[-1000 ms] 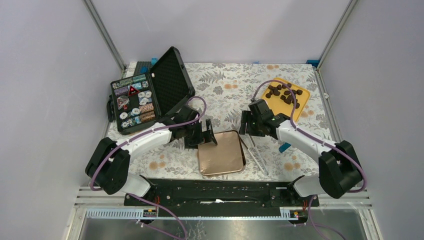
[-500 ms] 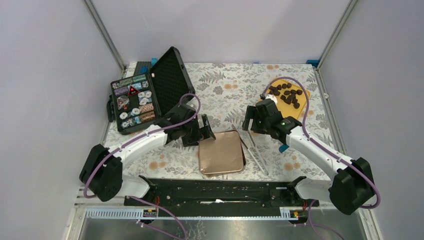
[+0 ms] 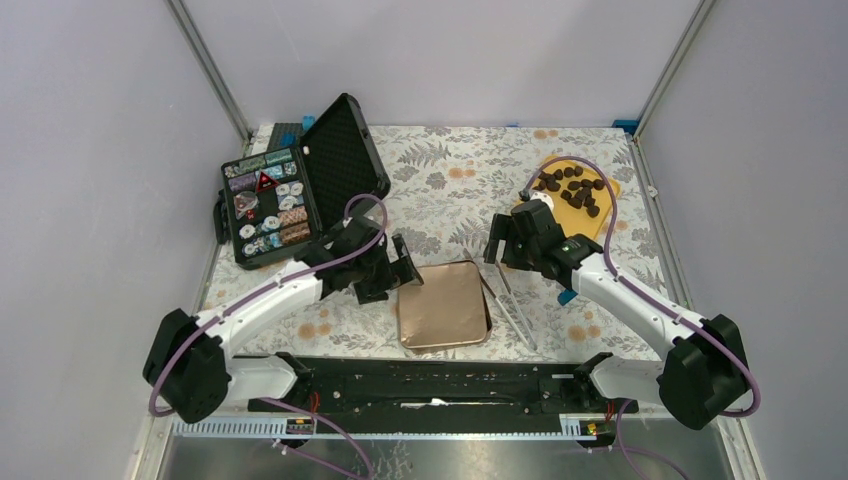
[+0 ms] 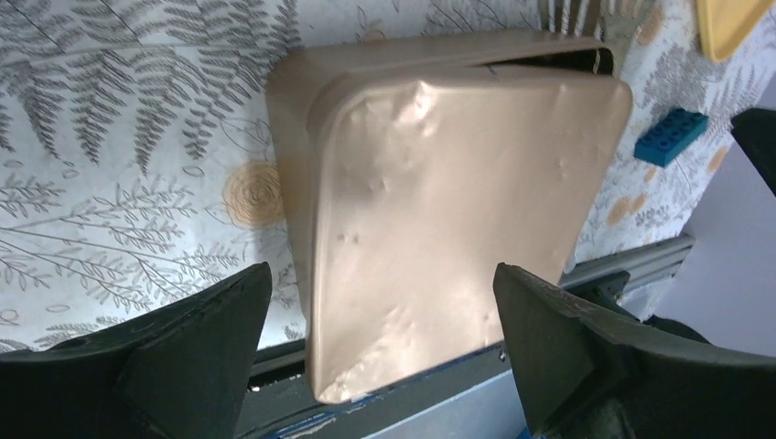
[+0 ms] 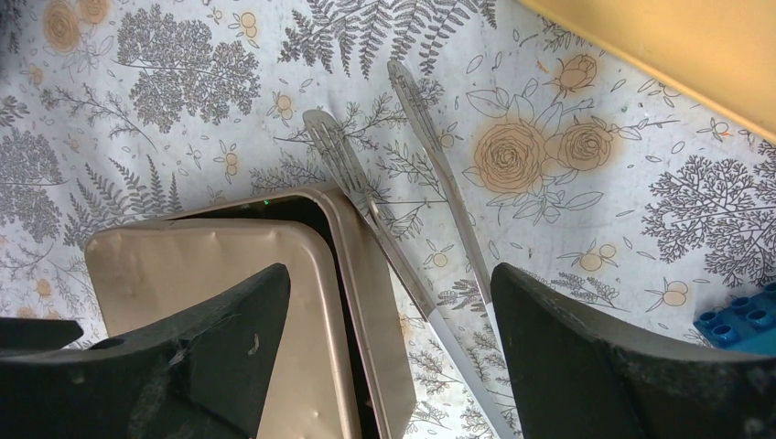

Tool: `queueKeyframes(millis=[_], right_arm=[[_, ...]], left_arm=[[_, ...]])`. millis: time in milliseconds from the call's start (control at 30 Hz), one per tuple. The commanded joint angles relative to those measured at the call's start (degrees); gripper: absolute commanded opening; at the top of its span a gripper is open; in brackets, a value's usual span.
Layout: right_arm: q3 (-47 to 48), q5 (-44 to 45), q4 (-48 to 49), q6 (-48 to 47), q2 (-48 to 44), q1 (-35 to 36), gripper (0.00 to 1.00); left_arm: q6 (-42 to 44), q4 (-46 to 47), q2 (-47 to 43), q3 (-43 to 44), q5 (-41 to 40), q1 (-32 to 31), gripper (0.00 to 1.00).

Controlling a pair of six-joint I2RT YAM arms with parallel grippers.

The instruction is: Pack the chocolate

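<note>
Several dark chocolate pieces [image 3: 573, 189] lie on a yellow plate [image 3: 606, 222] at the back right. The golden tin [image 3: 443, 305] sits at centre front with its dented lid [image 4: 458, 201] lying slightly askew, a dark gap along its far edge. My left gripper [image 3: 404, 263] is open and empty just left of the tin; in its wrist view [image 4: 384, 352] the jaws stand wide on either side of the lid's near end without touching it. My right gripper [image 3: 498, 244] is open and empty above the tin's back right corner [image 5: 343, 229] and the metal tongs [image 5: 416, 155].
An open black case [image 3: 296, 190] with small items stands at the back left. The tongs [image 3: 512, 301] lie right of the tin. A blue brick [image 3: 568, 295] lies near the right arm and shows in the right wrist view [image 5: 743, 315]. A black rail [image 3: 440, 380] runs along the front.
My left gripper has drawn up and slightly to the left, still close to the tin's corner. My right gripper shifted slightly right and back, then held still. The tin has not moved.
</note>
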Motion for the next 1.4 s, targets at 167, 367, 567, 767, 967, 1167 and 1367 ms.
queueKeyframes(millis=[167, 367, 567, 767, 967, 1167, 1367], right_arm=[[-0.15, -1.35, 1.18, -0.09, 1.00, 0.51, 0.88], [-0.47, -2.63, 1.01, -1.00, 1.63, 0.51, 0.88], [-1.87, -8.60, 1.58, 0.41, 1.93, 0.51, 0.88], [-7.12, -18.89, 5.99, 4.15, 1.14, 0.50, 0.88], [-12.46, -24.89, 8.35, 6.20, -1.20, 0.51, 0.88], [-14.36, -26.58, 9.03, 7.14, -2.73, 0.51, 0.88], [-15.08, -28.37, 11.49, 8.37, -2.64, 0.51, 0.87]], left_arm=[[-0.87, -1.55, 0.14, 0.30, 2.07, -5.63, 0.99], [-0.76, -1.21, 1.93, 1.08, 2.44, -6.19, 0.99], [-0.70, 0.02, 2.19, 2.08, 4.16, -6.49, 0.99], [-0.45, 0.25, 2.89, 2.32, 5.51, -6.49, 0.99], [-0.89, 0.99, 2.27, 0.89, 7.37, -6.45, 0.99], [-0.34, 0.42, 2.01, 1.08, 9.72, -6.49, 0.99], [-0.54, 1.17, 2.58, 1.27, 9.59, -6.47, 0.99]])
